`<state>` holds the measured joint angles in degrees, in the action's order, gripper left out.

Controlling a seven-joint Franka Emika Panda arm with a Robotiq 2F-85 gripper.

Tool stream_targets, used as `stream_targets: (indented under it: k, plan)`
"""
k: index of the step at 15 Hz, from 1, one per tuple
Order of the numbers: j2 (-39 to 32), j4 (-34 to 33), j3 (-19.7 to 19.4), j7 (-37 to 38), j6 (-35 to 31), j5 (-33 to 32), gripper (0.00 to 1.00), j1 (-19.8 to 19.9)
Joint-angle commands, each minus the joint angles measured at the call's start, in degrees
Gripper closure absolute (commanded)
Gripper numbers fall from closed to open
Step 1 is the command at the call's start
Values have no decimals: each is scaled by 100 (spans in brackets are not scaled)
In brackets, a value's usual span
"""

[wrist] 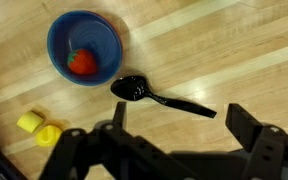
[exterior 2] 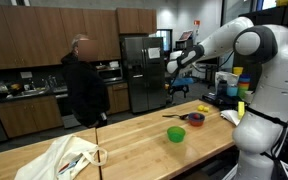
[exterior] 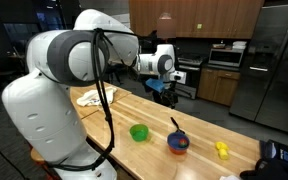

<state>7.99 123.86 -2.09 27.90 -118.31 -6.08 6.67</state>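
Observation:
My gripper [wrist: 184, 125] hangs open high above a wooden table, with nothing between its fingers; both exterior views show it too [exterior: 164, 90] [exterior 2: 174, 88]. Directly below it in the wrist view lies a black plastic spoon [wrist: 159, 96], also visible from outside [exterior: 175, 125] [exterior 2: 174, 115]. Beside the spoon stands a blue bowl [wrist: 102, 35] holding a small red fruit [wrist: 81, 62]. The blue bowl [exterior: 178, 143] [exterior 2: 195, 118] appears in both exterior views. A yellow toy piece [wrist: 39, 128] lies near the bowl.
A green bowl [exterior: 138, 132] [exterior 2: 176, 133] stands on the table [exterior: 114, 115] next to the blue one. A white bag [exterior 2: 69, 157] lies at the table's far end. A person [exterior 2: 84, 85] stands beyond the table near kitchen cabinets and a fridge [exterior 2: 139, 70].

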Motion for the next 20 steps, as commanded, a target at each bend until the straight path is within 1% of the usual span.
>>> stream_targets:
  k: [1, 8, 20]
  plan:
    - [196, 164, -170, -223, -20, -108, 0, 114]
    - [262, 302, -432, -413, 39, -323, 0, 361]
    - [427, 414, -541, -468, 99, -393, 0, 503]
